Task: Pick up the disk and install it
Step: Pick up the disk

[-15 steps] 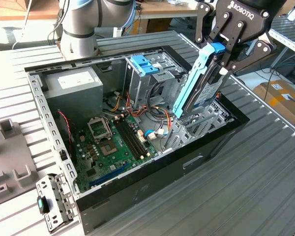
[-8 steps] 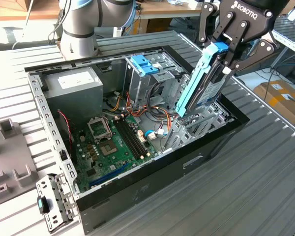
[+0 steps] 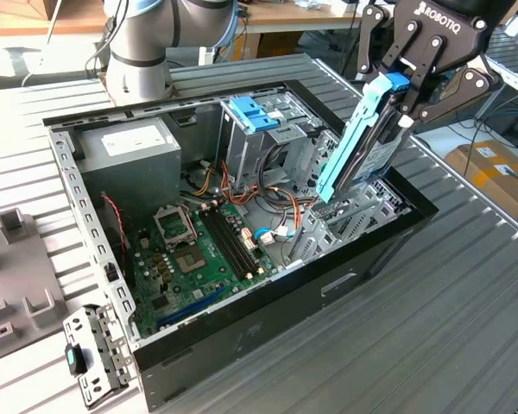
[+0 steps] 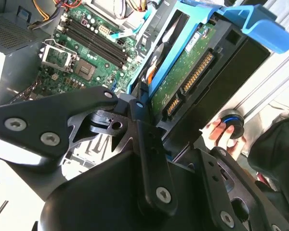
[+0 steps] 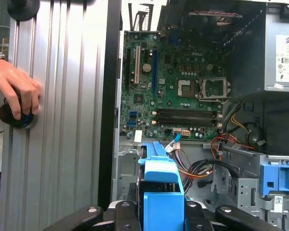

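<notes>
Ribbed aluminium tabletop [image 3: 466,293] carries the open black computer case [image 3: 268,336], with the green motherboard [image 3: 198,259] lying flat inside. Over the perforated metal bay [image 3: 363,211] at the exterior view's right, the disk [image 3: 371,159] hangs steeply tilted — a silver slab with smooth blue plastic rails, its lower end near the bay's top. The gripper [image 3: 399,97] has its black fingers clenched on the disk's upper end. Doing this well likely means squaring the rails with the bay guides and keeping clear of the loose cables [image 3: 276,203] — skewed plastic rails could bind.

Open computer case [image 3: 268,336], green motherboard [image 3: 198,259]
</notes>
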`<control>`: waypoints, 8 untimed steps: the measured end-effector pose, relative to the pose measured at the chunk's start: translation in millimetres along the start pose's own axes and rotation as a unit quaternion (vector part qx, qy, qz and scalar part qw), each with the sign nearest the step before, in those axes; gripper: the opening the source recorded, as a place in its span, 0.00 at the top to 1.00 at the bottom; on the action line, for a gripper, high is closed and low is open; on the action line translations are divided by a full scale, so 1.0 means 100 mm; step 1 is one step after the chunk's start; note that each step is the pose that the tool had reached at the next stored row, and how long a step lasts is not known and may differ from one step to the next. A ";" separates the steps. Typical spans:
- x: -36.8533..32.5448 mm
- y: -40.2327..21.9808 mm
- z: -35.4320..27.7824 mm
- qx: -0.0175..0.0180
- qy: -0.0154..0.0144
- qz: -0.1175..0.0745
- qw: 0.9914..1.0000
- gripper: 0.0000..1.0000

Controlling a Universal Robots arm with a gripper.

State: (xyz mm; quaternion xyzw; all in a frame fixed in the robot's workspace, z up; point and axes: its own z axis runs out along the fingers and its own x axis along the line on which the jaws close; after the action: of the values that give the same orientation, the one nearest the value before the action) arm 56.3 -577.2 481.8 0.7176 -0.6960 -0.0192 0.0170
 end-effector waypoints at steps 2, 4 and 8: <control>0.001 -0.027 -0.001 0.000 0.000 0.000 1.000 0.64; 0.001 -0.050 -0.002 0.000 0.000 0.000 1.000 0.64; 0.003 -0.113 -0.004 0.000 0.000 0.000 1.000 0.64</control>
State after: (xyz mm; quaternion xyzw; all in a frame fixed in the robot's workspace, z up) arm 67.6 -577.2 481.6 0.7176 -0.6959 -0.0190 0.0172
